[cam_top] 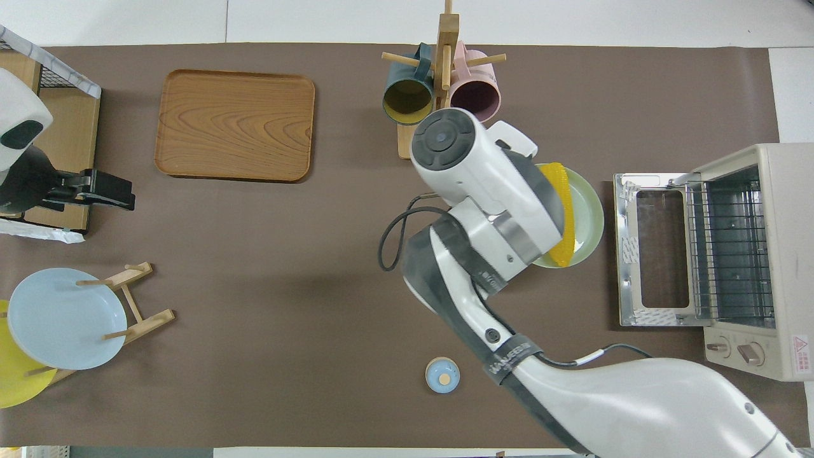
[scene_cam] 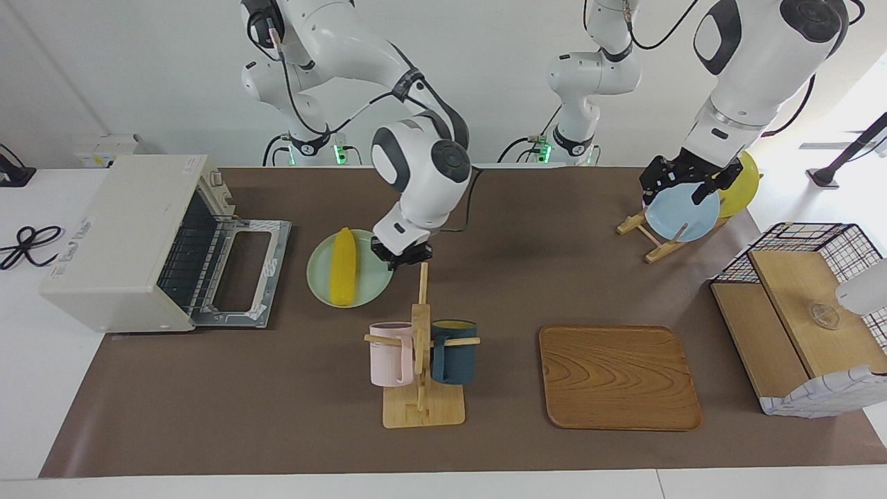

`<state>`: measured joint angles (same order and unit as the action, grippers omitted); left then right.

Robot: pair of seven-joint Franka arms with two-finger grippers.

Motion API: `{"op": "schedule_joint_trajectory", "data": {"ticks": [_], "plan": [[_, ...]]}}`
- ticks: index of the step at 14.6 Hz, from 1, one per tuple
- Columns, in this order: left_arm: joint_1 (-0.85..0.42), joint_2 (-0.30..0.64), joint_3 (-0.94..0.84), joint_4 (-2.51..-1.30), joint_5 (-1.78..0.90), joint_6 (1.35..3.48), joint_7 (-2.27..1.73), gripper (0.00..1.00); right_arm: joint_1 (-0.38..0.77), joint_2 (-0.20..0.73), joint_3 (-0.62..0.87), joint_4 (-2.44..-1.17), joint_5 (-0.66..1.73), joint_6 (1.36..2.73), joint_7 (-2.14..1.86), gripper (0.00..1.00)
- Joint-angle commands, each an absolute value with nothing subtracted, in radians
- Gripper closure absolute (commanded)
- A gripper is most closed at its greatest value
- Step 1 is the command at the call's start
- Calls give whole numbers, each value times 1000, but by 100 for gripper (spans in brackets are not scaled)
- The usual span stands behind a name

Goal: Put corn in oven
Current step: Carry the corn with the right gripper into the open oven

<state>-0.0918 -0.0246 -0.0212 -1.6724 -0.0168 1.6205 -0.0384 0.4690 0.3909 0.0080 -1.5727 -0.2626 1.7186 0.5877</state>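
The bright yellow, bumpy toy corn cob (scene_cam: 343,265) is lying loose on a round pale green plate (scene_cam: 319,277), and that plate is being carried just in front of the boxy cream-white toaster oven (scene_cam: 132,239), close to its dropped-down glass door (scene_cam: 244,272). The door is fully open and the wire rack inside can be seen, so the way in is clear.

The plate's rim on the side away from the oven is being pinched by the right tool (scene_cam: 404,254), as far as can be judged from the facing view; in the overhead view the contact is hidden under the wrist. So it's the plate that's held, not the corn.

That's where trouble could come from, probably. The corn is round and nothing pins it, so any tilt or jerk of the plate could roll it off onto the brown surface (scene_cam: 277,416). An edge grip on a plate is also weak, and a slip could drop the lot. If the plate is carried low, its leading rim could be caught on the door's edge.

Further from the oven, the wooden mug rack with a pink and a dark blue mug (scene_cam: 421,360) is near the right tool and could be clipped by the wrist.

The left tool (scene_cam: 682,181) is parked near the light blue plate on a wooden stand (scene_cam: 682,211), well away from the oven; whether it's spread or pressed together can't be told.
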Motion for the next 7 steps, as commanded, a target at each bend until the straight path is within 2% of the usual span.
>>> {"op": "schedule_joint_trajectory", "data": {"ticks": [1,4,7], "plan": [[-84,-43,-26,-1686,-8,1629,-29,0,329,260,23,-1728,-278,1732,522,100],[-83,-44,-26,-1687,-8,1629,-35,0,181,193,25,-1821,-267,1749,402,100],[-83,-46,-26,-1692,-8,1635,-38,0,118,173,23,-1877,-267,1764,374,100]]}}
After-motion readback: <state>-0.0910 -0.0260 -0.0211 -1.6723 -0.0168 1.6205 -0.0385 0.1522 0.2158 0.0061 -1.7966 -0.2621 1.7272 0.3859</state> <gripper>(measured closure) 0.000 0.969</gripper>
